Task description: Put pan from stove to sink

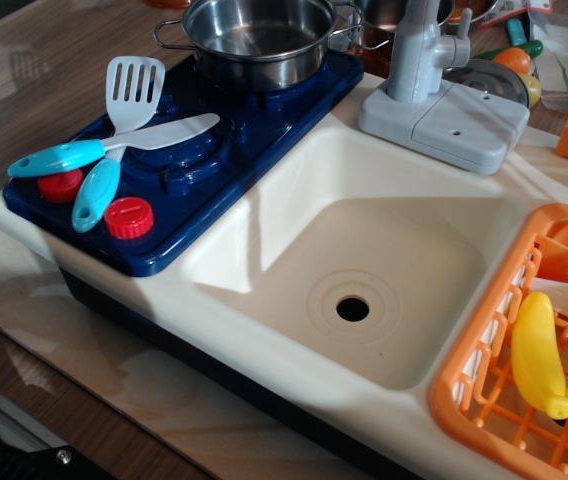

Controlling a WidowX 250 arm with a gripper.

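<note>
Observation.image view shows no gripper, so its opening can't be told, nor how the pan lies from it. Pan [259, 38] sits on the far burner of the stove [214, 150], nothing visible inside. Across the near burner lie a spatula [124, 120] and knife [114, 145], both blue-handled. Sink [364, 270] alongside holds nothing, drain bare. Orange dish rack [484, 370] at right holds a banana [539, 355].

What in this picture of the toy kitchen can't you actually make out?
- The gripper: nowhere in this single view, so its state is unknown.
- The pan on the stove: its far rim is cut off by the top edge.
- A second pot: mostly hidden behind the grey faucet.
- The orange dish rack: cut off by the right edge.
- Small toys at top right: too small to identify.
</note>
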